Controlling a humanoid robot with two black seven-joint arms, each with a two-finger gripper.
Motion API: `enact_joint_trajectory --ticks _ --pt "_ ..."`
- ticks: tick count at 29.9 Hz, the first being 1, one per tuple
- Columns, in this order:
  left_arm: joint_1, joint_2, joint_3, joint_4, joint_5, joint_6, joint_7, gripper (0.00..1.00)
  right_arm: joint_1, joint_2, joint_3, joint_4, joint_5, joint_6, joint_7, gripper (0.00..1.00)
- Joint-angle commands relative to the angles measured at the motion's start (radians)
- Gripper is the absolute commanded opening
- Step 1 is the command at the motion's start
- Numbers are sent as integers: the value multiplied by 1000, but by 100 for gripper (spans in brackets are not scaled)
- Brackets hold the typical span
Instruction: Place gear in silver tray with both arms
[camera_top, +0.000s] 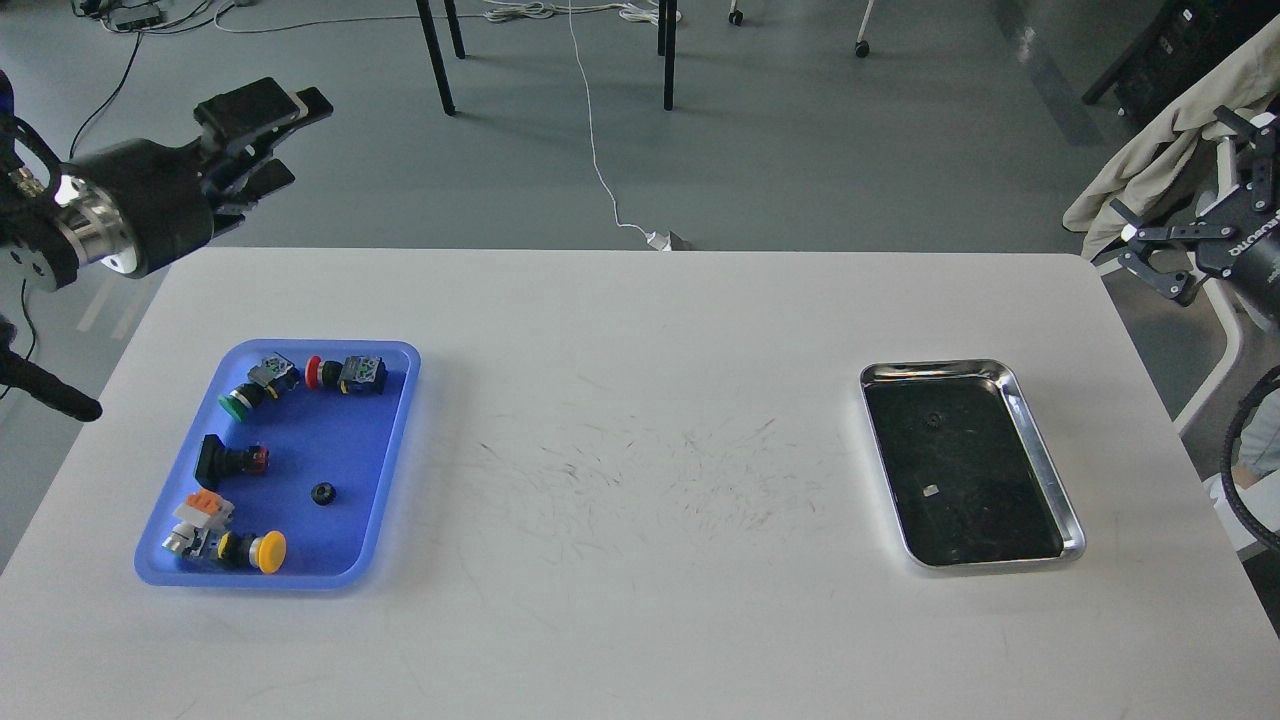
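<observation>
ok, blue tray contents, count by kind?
In the blue tray:
Push-button switches: 4 (green, red, yellow, black)
Small black gear: 1
Orange-and-white piece: 1
Total: 6

Wide open middle of the surface (640, 420), clutter only at its two ends.

Broad bare stretch between the blue tray (395, 450) at left of frame and the silver tray (1045, 470) at right, nothing standing in it but faint scuff marks. Blue tray crowded with push-button switches along its upper and left sides; small black gear (322, 494) sitting apart from them in a bare patch right of centre, reachable from above. Silver tray open across its dark bottom, low rim all round. Left claw (262, 130) raised past the upper-left corner, right claw (1165, 245) off the right edge, both clear of the surface.
</observation>
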Motion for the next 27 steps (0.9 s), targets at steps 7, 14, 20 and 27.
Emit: enact_joint_trajectory --ticks 7,14,20,27 --pt "6 146 249 -36 52 4 3 98 -21 64 -18 -7 -39 0 -1 98" --pt "12 218 406 -33 90 30 -5 98 -21 87 -12 -27 -137 0 -3 98" --pt "17 186 516 -33 313 129 -11 97 -21 88 -3 -46 -137 0 -3 99" --pt "58 103 532 -28 632 214 -36 97 -22 95 -5 -44 -137 0 -3 99"
